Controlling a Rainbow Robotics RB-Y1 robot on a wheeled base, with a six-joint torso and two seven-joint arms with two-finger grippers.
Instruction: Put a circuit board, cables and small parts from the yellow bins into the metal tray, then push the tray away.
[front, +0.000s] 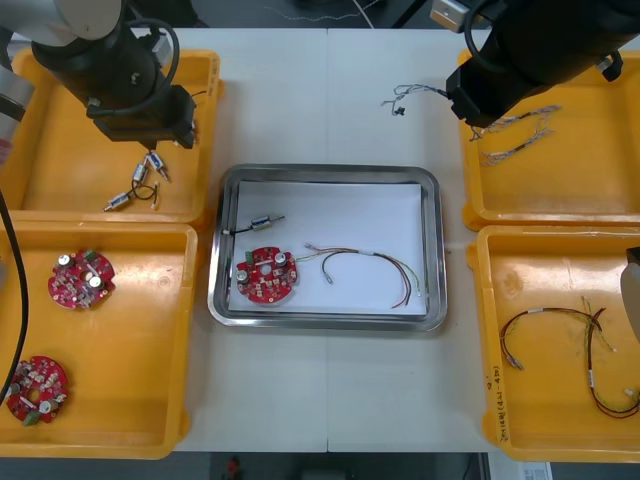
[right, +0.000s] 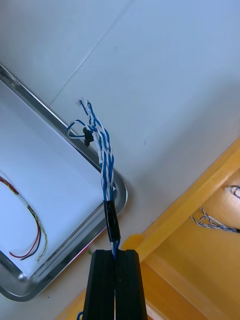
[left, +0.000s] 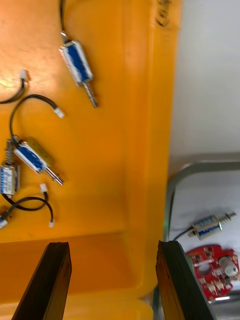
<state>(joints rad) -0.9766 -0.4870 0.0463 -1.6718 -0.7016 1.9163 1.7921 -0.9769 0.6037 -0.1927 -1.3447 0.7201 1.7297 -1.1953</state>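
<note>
We see the right gripper clenched on a twisted blue and white cable. A black sleeve wraps the cable just past the fingers, then the strands run on to splayed loose ends with a small black piece beside them. The cable is held over the bare table, between the metal tray and the far right yellow bin.

The left gripper is spread and empty over the far left yellow bin, where blue-labelled small metal parts lie.

The tray, white inside, holds a red circuit board, a small metal part and a red and yellow cable.

We cannot read the black handwriting on the bin's rim.
</note>
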